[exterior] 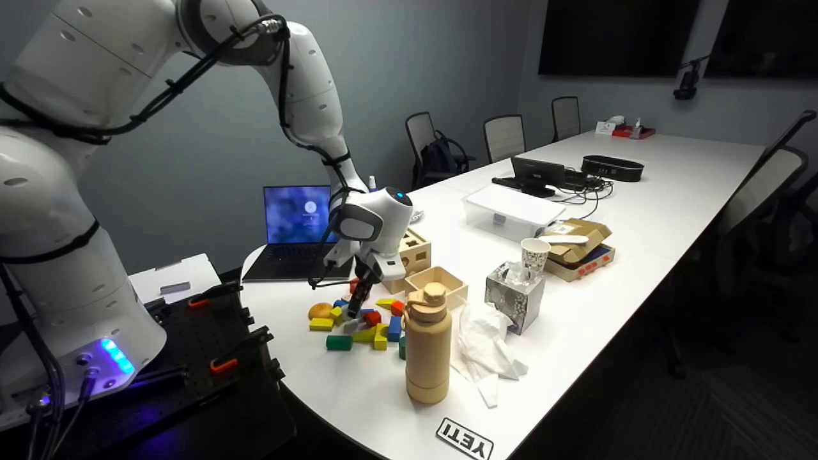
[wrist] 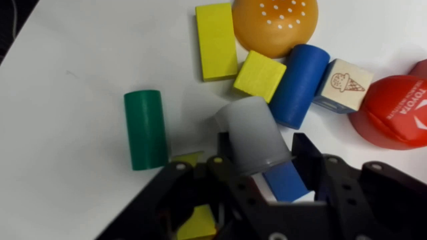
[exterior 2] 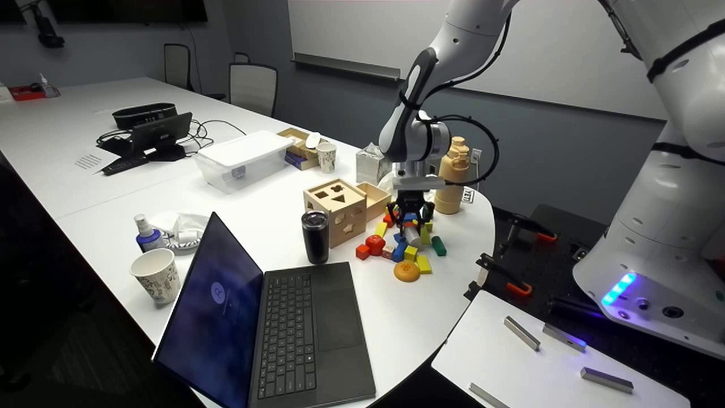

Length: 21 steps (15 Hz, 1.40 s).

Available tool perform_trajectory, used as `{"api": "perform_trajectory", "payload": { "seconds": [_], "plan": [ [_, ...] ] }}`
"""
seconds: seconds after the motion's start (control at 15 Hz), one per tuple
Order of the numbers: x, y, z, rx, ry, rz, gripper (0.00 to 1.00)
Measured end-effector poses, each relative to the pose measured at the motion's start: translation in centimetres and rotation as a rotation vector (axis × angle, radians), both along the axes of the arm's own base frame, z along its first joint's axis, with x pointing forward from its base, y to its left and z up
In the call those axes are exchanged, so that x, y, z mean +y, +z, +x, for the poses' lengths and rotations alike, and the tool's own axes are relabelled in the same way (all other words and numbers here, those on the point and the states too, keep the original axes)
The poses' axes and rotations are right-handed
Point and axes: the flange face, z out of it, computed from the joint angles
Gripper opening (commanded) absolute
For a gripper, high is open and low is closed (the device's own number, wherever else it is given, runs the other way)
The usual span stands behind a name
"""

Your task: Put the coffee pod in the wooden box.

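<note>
White table (exterior 2: 260,221), strewn blocks (wrist: 217,41) | my pincer (wrist: 261,138) held the grey coffee pod (wrist: 255,128), tilted | I feared that slant might jam it entering the wooden box (exterior 2: 335,211)

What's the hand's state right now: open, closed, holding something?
Hand: the pale grey coffee pod is between its jaws; they are closed on it.

Laptop (exterior 2: 286,331) stands open on white table (exterior: 370,383); black tumbler (exterior 2: 316,238) upright just beside; tan bottle (exterior: 428,351) upright, capped.
</note>
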Motion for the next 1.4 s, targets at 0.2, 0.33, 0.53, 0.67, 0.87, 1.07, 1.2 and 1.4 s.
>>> {"api": "perform_trajectory", "payload": {
  "seconds": [0.2, 0.33, 0.53, 0.67, 0.87, 1.07, 1.2, 1.4],
  "plan": [
    [1.3, 4.1, 0.6, -0.048, 0.048, -0.011, 0.25],
    [1.4, 7.6, 1.5, -0.098, 0.065, -0.049, 0.25],
    [0.2, 12.8, 3.7, -0.210, 0.069, -0.144, 0.25],
    [-1.1, 15.5, 5.2, -0.295, 0.059, -0.211, 0.25],
    [-2.5, 18.0, 7.4, -0.395, 0.057, -0.295, 0.25],
    [-2.7, 19.2, 9.7, -0.451, 0.076, -0.340, 0.25],
    [-2.3, 19.1, 11.4, -0.469, 0.093, -0.351, 0.25],
    [-1.4, 17.7, 13.5, -0.477, 0.119, -0.363, 0.25]
  ]
}}
